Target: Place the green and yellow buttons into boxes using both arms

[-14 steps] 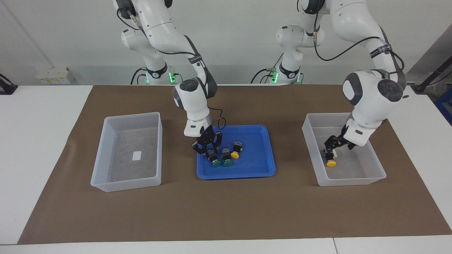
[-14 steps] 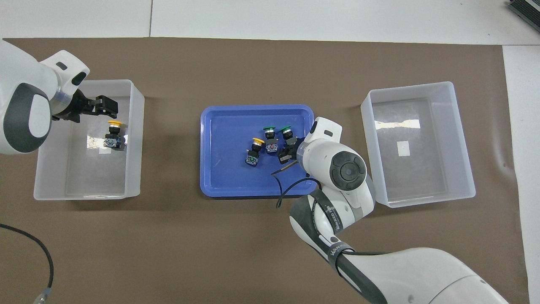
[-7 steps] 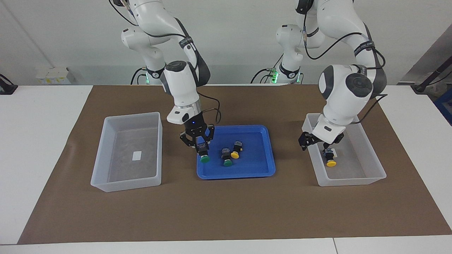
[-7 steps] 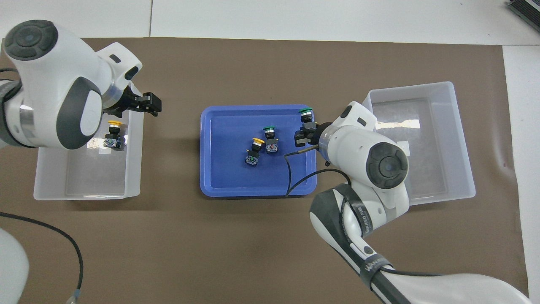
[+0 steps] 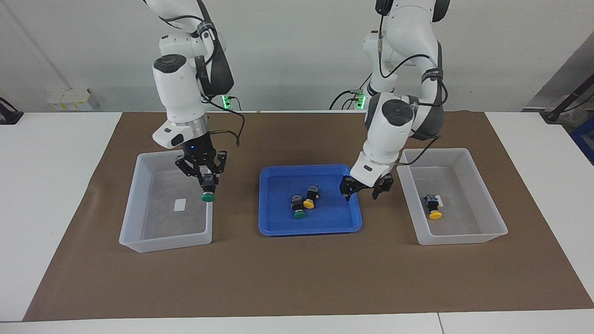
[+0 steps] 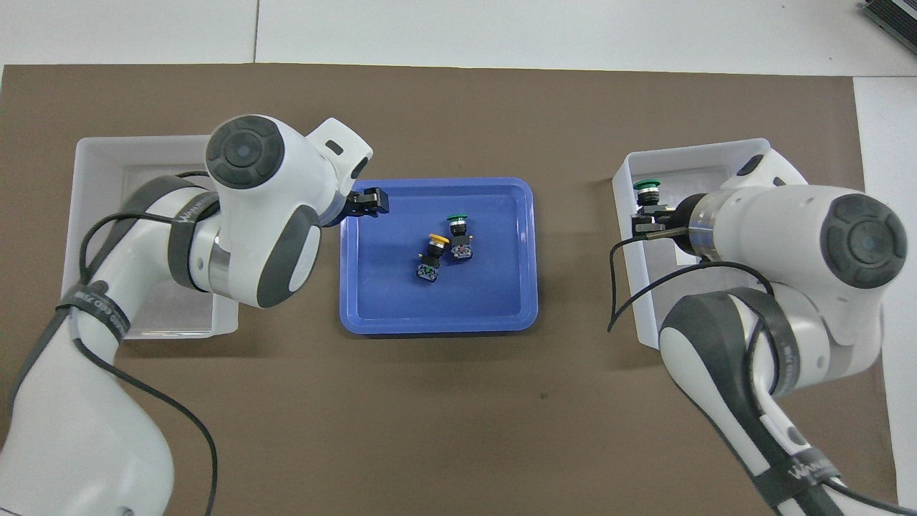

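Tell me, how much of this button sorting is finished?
Done: one yellow button lies in the box at the left arm's end. In hand: the right gripper holds a green button over the other box. Left: two buttons in the blue tray, where the left gripper hovers.

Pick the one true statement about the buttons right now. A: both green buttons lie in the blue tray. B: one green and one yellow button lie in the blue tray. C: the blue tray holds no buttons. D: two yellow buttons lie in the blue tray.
B: the blue tray holds one green button and one yellow button; the other green one hangs in the right gripper.
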### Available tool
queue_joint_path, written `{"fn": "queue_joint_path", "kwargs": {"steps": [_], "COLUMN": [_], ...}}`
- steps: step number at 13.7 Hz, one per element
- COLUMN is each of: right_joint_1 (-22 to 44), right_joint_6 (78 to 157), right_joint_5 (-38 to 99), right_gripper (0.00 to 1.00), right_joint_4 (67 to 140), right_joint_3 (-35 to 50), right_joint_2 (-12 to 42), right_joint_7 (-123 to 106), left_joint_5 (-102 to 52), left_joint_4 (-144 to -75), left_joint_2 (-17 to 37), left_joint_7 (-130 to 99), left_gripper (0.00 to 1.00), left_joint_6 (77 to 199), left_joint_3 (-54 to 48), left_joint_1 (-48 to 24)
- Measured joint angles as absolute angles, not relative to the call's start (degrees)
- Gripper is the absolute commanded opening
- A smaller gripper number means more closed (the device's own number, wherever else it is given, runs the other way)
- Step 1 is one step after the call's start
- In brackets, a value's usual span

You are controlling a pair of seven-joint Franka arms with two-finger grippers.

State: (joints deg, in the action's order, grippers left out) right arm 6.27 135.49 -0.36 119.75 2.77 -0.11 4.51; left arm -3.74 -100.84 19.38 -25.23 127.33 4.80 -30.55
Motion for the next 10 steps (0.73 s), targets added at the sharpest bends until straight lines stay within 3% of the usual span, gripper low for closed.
{"fn": "queue_joint_path", "kwargs": {"steps": [5, 10], "right_joint_1": [0.7, -2.7], "right_joint_6": [134.9, 143.6], "right_joint_5": [-0.4, -0.4], "right_gripper": [0.00, 0.00], "right_joint_4": [121.9, 122.6], "right_joint_3": [2.7, 2.7], "right_joint_2": [0.3, 7.6], "right_joint_7": [-2.7, -5.0], "left_joint_5": [-3.7, -3.7], "left_joint_4": [-107.4, -108.4], "left_joint_2": [19.9, 20.8], "left_joint_7": [-27.7, -27.6], "left_gripper": [0.92, 0.92], "left_joint_6": [137.9, 140.6], "left_joint_3": [4.8, 4.8], "left_joint_1": [-37.5, -39.7]}}
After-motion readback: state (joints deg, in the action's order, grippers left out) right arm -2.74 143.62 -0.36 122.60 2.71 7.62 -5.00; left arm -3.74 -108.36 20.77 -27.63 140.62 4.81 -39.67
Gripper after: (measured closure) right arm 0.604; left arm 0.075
